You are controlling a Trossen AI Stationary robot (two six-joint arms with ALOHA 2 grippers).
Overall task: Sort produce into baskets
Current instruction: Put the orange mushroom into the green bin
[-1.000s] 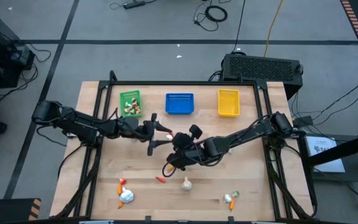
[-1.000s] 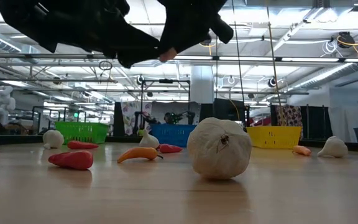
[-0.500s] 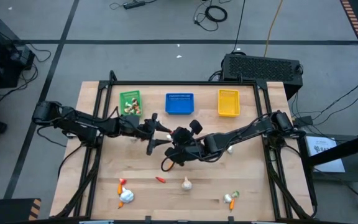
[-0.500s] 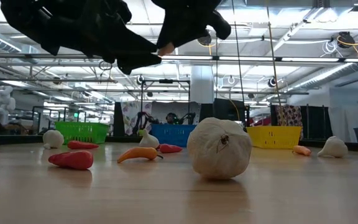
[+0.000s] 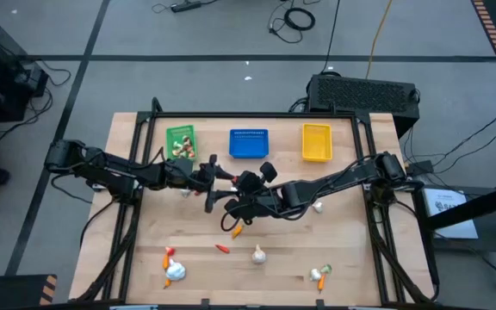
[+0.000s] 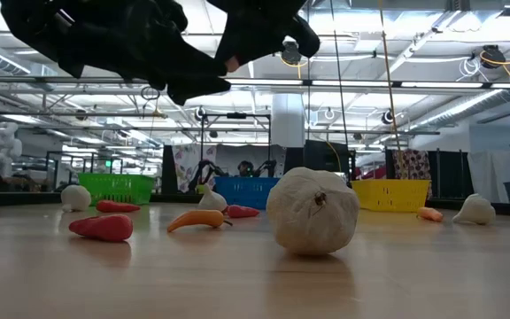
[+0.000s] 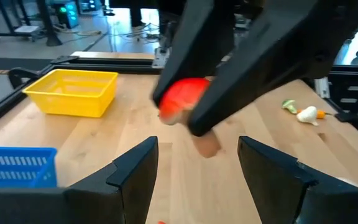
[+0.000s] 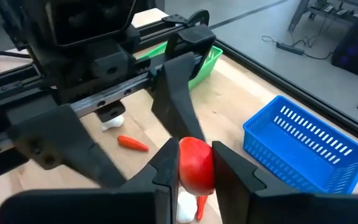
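My right gripper (image 5: 238,188) hangs over the middle of the table, shut on a small round red piece of produce (image 8: 196,163). My left gripper (image 7: 197,168) stands open just to its left, its fingers pointing at the red piece (image 7: 184,101) and not touching it. The green basket (image 5: 180,142), the blue basket (image 5: 249,144) and the yellow basket (image 5: 316,142) stand in a row along the far edge. The green one holds some produce. An orange pepper (image 5: 237,231), a red piece (image 5: 222,249) and a garlic bulb (image 5: 257,254) lie on the table nearer the front. My right gripper pinches the red piece by its two opposite sides (image 8: 182,167) between its two fingers. The fingers come slanting down from the table's right side. The piece is lifted clear, well above the table, and its front shows between the fingers.
More produce lies near the front edge: a garlic bulb with carrot pieces (image 5: 173,269) at the left, and a small group (image 5: 320,275) at the right. A white bulb (image 5: 317,207) lies under the right arm. A black box (image 5: 364,93) stands behind the table's far right corner.
My right gripper has carried the red piece toward the table's far edge and a little up, closer to my left gripper. It has stayed shut on the piece. My left gripper has kept its place and stayed open.
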